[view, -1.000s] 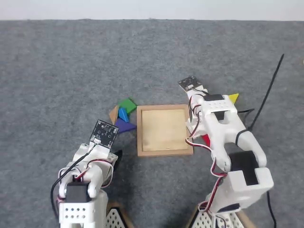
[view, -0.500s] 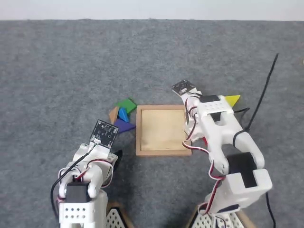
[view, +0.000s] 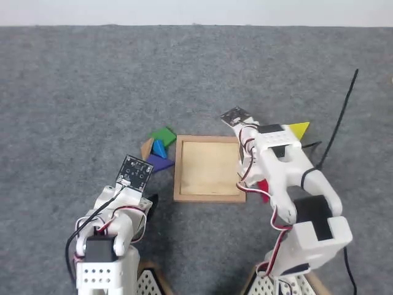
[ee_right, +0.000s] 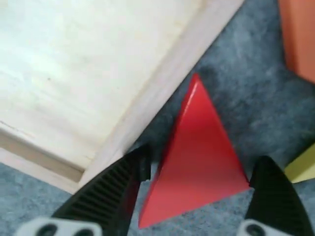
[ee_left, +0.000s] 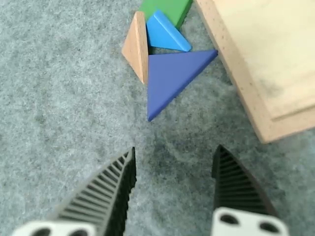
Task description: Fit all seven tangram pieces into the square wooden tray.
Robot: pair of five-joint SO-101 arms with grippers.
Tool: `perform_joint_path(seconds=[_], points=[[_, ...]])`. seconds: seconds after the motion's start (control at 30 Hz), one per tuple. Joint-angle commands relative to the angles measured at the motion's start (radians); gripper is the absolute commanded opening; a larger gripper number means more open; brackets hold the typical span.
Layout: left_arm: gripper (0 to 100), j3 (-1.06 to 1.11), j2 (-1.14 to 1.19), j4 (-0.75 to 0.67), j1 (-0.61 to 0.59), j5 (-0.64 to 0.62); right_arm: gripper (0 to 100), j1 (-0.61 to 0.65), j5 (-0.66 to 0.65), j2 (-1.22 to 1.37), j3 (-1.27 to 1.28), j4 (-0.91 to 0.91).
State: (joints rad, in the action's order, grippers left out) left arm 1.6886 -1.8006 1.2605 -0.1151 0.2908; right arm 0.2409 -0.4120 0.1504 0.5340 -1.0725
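- Shifted since a second ago: the wooden tray (view: 209,198) has slid a little toward the left-hand cluster of pieces, and the right arm's wrist has swung in over the tray's right wall. Left arm unchanged.
- Right gripper (ee_right: 202,169) is spread wide, nothing clamped. It straddles the red triangle (ee_right: 197,152), which lies flat on the mat just outside the tray's right wall.
- One finger (ee_right: 118,187) sits in the narrow gap between tray wall and triangle. That likely explains the tray's nudge, and it frames the piece for a pinch.
- Orange piece (ee_right: 300,34) and yellow piece (view: 299,129) lie beyond the red one, farther from the tray.
- Tray floor bare; no piece fitted yet.
- Left gripper (ee_left: 175,157) is released and low over the mat near the tray's left front corner. It points at the purple triangle (ee_left: 172,73), with the tan (ee_left: 138,46), blue (ee_left: 165,32) and green (ee_left: 165,7) pieces bunched beyond it.
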Motion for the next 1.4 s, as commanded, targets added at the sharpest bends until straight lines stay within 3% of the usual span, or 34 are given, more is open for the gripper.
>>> perform_joint_path(seconds=[0.0,0.17,0.43,0.8,1.1,1.27,1.37], points=[[24,-0.005,-0.021,0.009,0.002,-0.008,32.5,-0.065,0.017,0.007,0.034,-0.033],[24,-0.005,-0.021,0.009,0.002,-0.008,32.7,-0.124,0.057,-0.061,0.035,-0.018],[24,-0.005,-0.021,0.009,0.002,-0.008,32.5,-0.064,0.064,-0.147,0.132,0.05],[24,-0.005,-0.021,0.009,0.002,-0.008,32.7,-0.054,-0.137,-0.064,0.072,0.071],[24,-0.005,-0.021,0.009,0.002,-0.008,32.3,-0.022,-0.14,-0.059,0.072,0.071],[24,-0.005,-0.021,0.009,0.002,-0.008,24.1,-0.022,-0.135,-0.059,0.072,0.071],[24,-0.005,-0.021,0.009,0.002,-0.008,22.1,-0.021,-0.069,-0.061,0.072,0.073]])
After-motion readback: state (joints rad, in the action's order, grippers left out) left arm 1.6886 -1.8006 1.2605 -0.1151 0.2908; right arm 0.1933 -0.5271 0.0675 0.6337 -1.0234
